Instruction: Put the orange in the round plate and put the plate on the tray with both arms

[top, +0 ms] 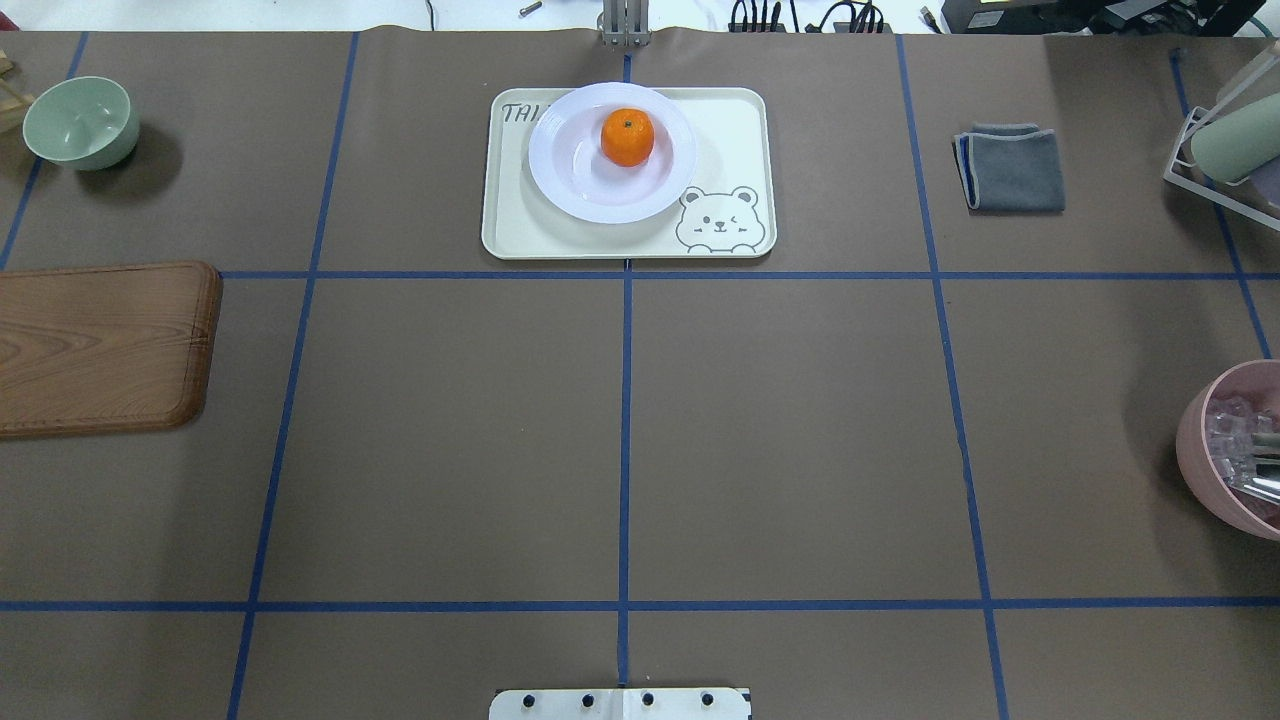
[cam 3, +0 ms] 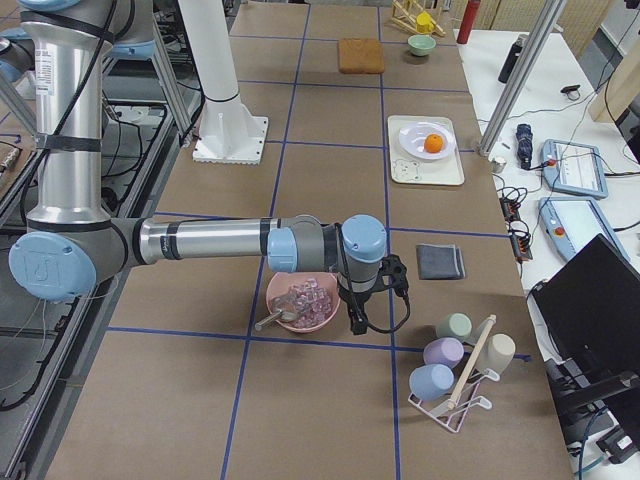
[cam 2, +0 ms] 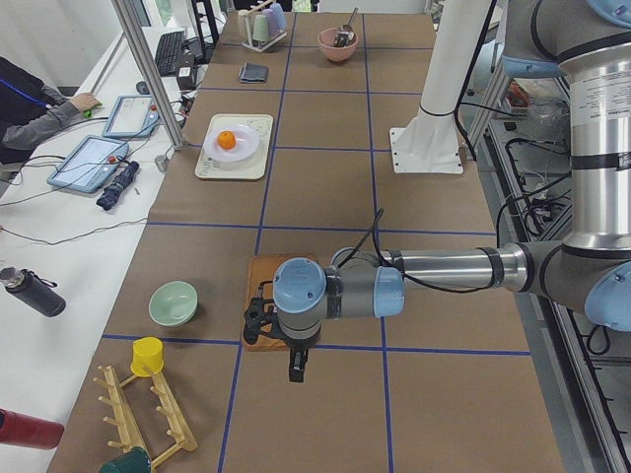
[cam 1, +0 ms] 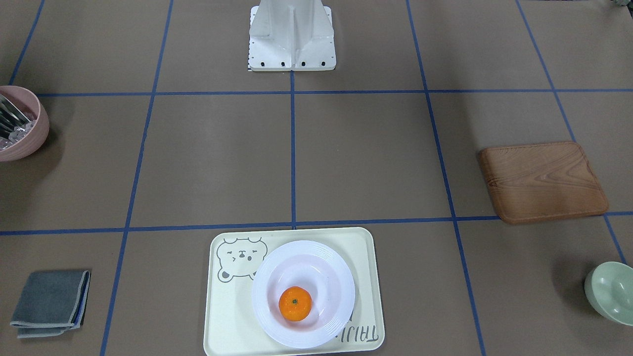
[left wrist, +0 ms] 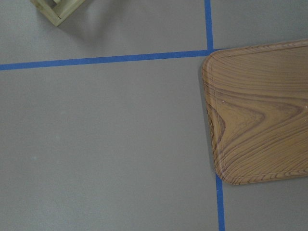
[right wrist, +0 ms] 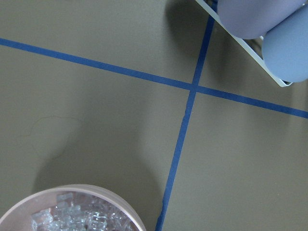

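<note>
Front-facing view: the orange [cam 1: 295, 303] sits in the sunken centre of the round plate [cam 1: 302, 249], and the plate rests on the tray [cam 1: 367, 267] beside the bear drawing, covering part of the lettering. Both placements look done to me, with nothing left that I can see. At the edges, the pink bowl [cam 1: 30, 144] holds cutlery and clear pieces, and the green bowl [cam 1: 610, 291] looks empty.

Overhead view: 1 orange, 1 plate, 1 tray, stacked in that order, with no arm over them.

Left side view: the left tool [cam 2: 296, 367] hangs over the wooden board [cam 2: 264, 268], well apart from the tray. I cannot tell whether it is wide or narrow.

Right side view: the right tool [cam 3: 357, 322] hangs just beside the pink bowl, far from the tray. Again I cannot tell its spread.

Left wrist view: only a board corner, a corner of the wooden peg rack and bare bench, no fingers showing.

Right wrist view: the pink bowl's rim with clear chunks inside, no fingers either
</note>
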Controlling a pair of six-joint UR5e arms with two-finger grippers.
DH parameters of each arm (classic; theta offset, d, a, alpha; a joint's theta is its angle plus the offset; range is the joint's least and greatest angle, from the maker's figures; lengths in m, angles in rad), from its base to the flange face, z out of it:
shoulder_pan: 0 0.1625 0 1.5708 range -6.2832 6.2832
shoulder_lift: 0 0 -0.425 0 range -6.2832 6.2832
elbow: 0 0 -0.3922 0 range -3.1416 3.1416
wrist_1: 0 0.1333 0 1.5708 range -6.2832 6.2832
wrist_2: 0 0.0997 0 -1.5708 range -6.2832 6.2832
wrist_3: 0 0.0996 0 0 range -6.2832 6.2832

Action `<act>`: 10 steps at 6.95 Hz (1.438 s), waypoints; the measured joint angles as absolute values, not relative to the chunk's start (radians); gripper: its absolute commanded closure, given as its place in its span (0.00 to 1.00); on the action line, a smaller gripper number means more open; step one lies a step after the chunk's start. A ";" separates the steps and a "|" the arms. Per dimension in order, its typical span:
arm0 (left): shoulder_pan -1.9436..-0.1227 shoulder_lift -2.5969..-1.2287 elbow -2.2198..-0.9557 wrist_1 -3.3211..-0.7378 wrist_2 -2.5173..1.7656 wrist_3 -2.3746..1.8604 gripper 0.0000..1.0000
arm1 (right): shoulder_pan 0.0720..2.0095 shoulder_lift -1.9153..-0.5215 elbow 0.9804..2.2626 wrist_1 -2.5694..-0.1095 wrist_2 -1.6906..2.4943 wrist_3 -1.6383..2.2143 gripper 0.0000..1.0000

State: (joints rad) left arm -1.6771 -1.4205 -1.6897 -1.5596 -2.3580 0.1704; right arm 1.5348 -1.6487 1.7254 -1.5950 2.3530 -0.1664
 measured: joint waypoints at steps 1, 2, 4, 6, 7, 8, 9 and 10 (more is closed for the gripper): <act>-1.677 -1.420 -1.689 -1.559 -2.359 0.170 0.02 | 1.540 -1.650 1.732 -1.595 2.347 -0.166 0.00; -1.677 -1.419 -1.688 -1.558 -2.359 0.170 0.02 | 1.547 -1.652 1.743 -1.595 2.343 -0.166 0.00; -1.678 -1.419 -1.688 -1.556 -2.359 0.170 0.02 | 1.550 -1.653 1.753 -1.595 2.342 -0.166 0.00; -1.678 -1.407 -1.693 -1.556 -2.359 0.170 0.02 | 1.551 -1.652 1.765 -1.595 2.341 -0.166 0.00; -1.679 -1.404 -1.696 -1.557 -2.359 0.170 0.02 | 1.551 -1.652 1.772 -1.595 2.341 -0.166 0.00; -1.679 -1.401 -1.698 -1.557 -2.359 0.171 0.02 | 1.551 -1.652 1.775 -1.595 2.342 -0.166 0.00; -1.679 -1.396 -1.698 -1.558 -2.359 0.171 0.02 | 1.551 -1.652 1.777 -1.595 2.343 -0.165 0.00; -1.680 -1.393 -1.698 -1.558 -2.360 0.171 0.02 | 1.551 -1.652 1.777 -1.595 2.343 -0.165 0.00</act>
